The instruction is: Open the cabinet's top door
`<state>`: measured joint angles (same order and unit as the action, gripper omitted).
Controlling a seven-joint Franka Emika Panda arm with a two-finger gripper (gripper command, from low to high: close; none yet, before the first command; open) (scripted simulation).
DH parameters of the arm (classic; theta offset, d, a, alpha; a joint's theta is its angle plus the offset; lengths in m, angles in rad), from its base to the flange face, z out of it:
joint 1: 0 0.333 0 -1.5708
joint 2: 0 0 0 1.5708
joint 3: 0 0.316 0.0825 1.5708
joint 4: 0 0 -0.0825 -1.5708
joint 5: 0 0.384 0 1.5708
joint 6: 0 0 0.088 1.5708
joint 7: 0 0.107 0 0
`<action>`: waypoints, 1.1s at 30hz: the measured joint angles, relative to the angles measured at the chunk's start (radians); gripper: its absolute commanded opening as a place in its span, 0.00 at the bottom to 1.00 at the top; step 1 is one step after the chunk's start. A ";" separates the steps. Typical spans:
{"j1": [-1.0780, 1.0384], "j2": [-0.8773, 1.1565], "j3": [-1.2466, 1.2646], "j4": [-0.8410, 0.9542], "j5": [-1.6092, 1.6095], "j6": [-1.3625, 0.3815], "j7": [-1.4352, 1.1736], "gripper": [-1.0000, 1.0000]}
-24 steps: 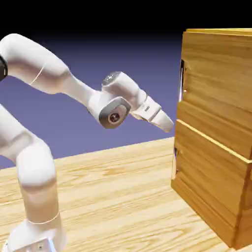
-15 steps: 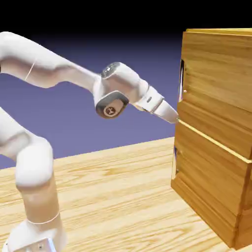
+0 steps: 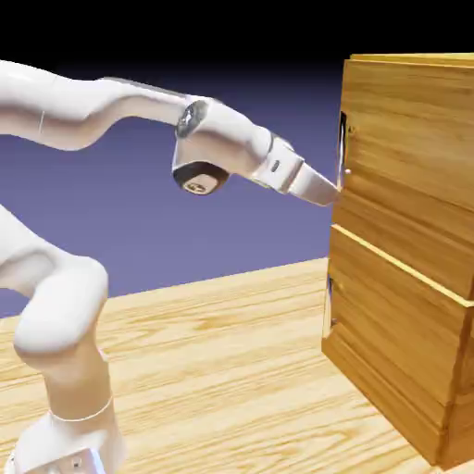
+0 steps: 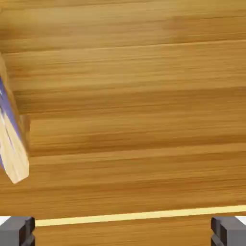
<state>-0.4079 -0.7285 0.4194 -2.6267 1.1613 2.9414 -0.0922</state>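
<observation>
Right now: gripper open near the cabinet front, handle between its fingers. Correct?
Not quite: the hand view shows no handle between the fingers; the handle lies off to the left. Gripper open near the cabinet front stands.

Bright glare on white arm [image 3: 227,139]

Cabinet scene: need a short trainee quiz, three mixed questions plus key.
1. True or false: the top door stands wide open.
2. Multiple choice: in the hand view, how do the gripper's fingers stand? A) shut together B) apart, nothing between them gripped C) clamped on a handle
3. Fill in: in the exterior view, the top door's handle is ____ the lower door's handle.

Key: 1 false; 2 B; 3 above
</observation>
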 measured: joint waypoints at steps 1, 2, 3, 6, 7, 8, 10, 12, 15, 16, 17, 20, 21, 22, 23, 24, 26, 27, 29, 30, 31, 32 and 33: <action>-0.016 -0.006 0.016 0.007 0.043 -0.004 -0.031 0.50; -0.031 -0.012 0.031 0.014 0.087 -0.007 -0.062 0.50; -0.047 -0.018 0.047 0.021 0.130 -0.011 -0.094 0.50; -0.094 -0.036 0.094 0.041 0.261 -0.021 -0.187 0.50; -0.110 -0.042 0.110 0.048 0.304 -0.025 -0.218 0.50; -0.126 -0.047 0.126 0.055 0.348 -0.029 -0.250 0.50; -0.157 -0.059 0.157 0.069 0.435 -0.036 -0.312 0.50; -0.189 -0.071 0.189 0.082 0.522 -0.043 -0.375 0.50; -0.236 -0.089 0.236 0.103 0.652 -0.054 -0.468 0.50; -0.252 -0.095 0.251 0.110 0.696 -0.057 -0.499 0.50; -0.267 -0.101 0.267 0.117 0.739 -0.061 -0.531 0.50; -0.315 -0.119 0.314 0.137 0.870 -0.072 -0.624 0.50; -0.330 -0.125 0.330 0.144 0.913 -0.075 -0.655 0.50; -0.346 -0.131 0.346 0.151 0.957 -0.079 -0.687 0.50; -0.362 -0.137 0.361 0.158 1.000 -0.082 -0.718 0.50; -0.378 -0.142 0.377 0.165 1.044 -0.086 -0.749 0.50; -0.409 -0.154 0.408 0.178 1.131 -0.093 -0.811 0.50; -0.425 -0.160 0.424 0.185 1.174 -0.097 -0.843 0.50; -0.456 -0.172 0.456 0.199 1.261 -0.104 -0.905 0.50; -0.472 -0.178 0.471 0.206 1.305 -0.107 -0.936 0.50; -0.488 -0.184 0.487 0.213 1.348 -0.111 -0.968 0.50; -0.503 -0.190 0.503 0.220 1.392 -0.115 -0.999 0.50; -0.519 -0.196 0.518 0.227 1.435 -0.118 -1.030 0.50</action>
<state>-0.9270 -0.9244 0.9378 -2.4002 2.5967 2.8233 -1.1221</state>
